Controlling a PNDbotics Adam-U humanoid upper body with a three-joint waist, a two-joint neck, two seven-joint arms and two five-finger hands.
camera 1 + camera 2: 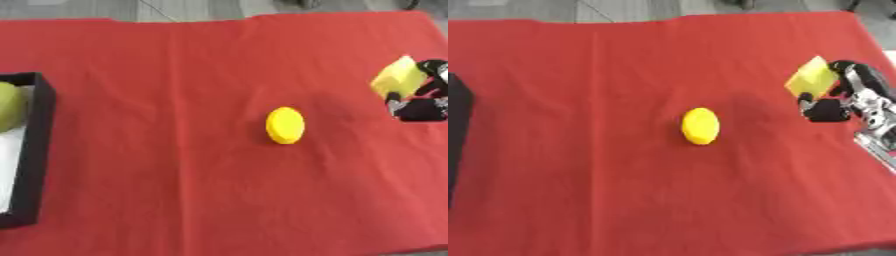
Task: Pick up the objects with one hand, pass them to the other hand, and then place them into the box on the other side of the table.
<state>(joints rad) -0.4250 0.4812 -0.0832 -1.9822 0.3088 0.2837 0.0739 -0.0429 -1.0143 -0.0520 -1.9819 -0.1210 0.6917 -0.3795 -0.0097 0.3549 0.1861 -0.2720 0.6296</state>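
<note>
A flat surface covered with a bright red cloth (192, 90) fills nearly the whole view, with a strip of grey floor showing beyond its far edge. Near the middle of the red cloth, a little toward the right, stands a round yellow disc-shaped object (285, 125), thick like a puck and tipped up so its broad face shows. Nothing touches the disc. Well to the right of the disc, close to the right edge of the cloth and somewhat farther back, the right robot hand (846, 97), black with silver parts, has its fingers curled round a pale yellow block-shaped object (811, 76); the block is tilted with one corner pointing up and away from the disc, and it sticks out of the hand on the side facing the disc. The block's lower edge is clear of the cloth. Far to the left of the disc, at the left edge of the cloth, sits a black-walled rectangular box (37, 150) with a pale, whitish floor. Inside the box, near its far right corner, lies a rounded yellow-green object (9, 105), only partly in view. The left robot hand does not show in either view.
</note>
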